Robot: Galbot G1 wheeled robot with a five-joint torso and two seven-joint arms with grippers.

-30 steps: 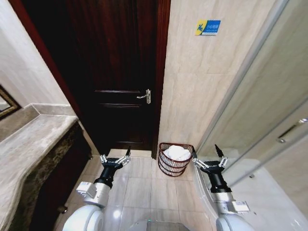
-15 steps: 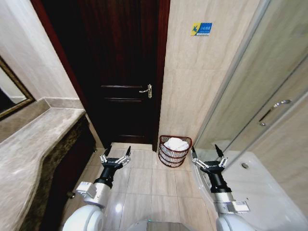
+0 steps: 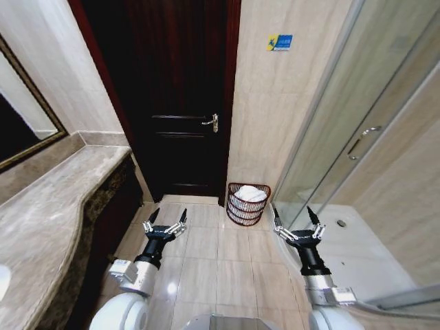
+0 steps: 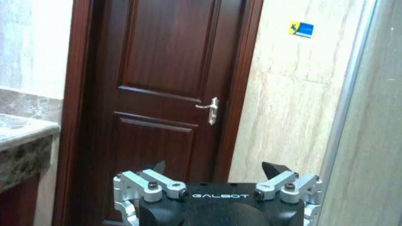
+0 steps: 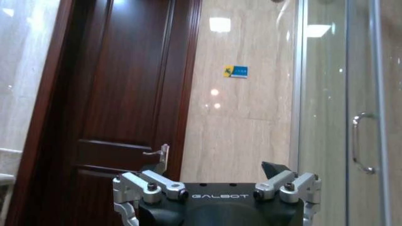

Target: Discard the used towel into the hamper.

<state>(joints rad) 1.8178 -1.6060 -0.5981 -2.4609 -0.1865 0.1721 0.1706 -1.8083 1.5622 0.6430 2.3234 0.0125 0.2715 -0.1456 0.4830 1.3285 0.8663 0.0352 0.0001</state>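
Reddish-brown wire hamper (image 3: 248, 204) stands on the floor just beside the door (image 3: 180, 96), a white towel (image 3: 251, 194) inside; left tool (image 3: 166, 224) and right tool (image 3: 296, 221) hang spread and empty, short of it.

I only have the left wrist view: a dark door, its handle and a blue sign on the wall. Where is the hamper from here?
Observer: The hamper stands on the floor tiles at the foot of the beige wall, just right of the door frame.
Operator: Is the towel in it?
Observer: Yes, a white towel lies inside, above the rim.
Operator: Are my pincers free?
Observer: Both are open and empty: left pincer held up facing the door, right pincer beside the shower's glass door.
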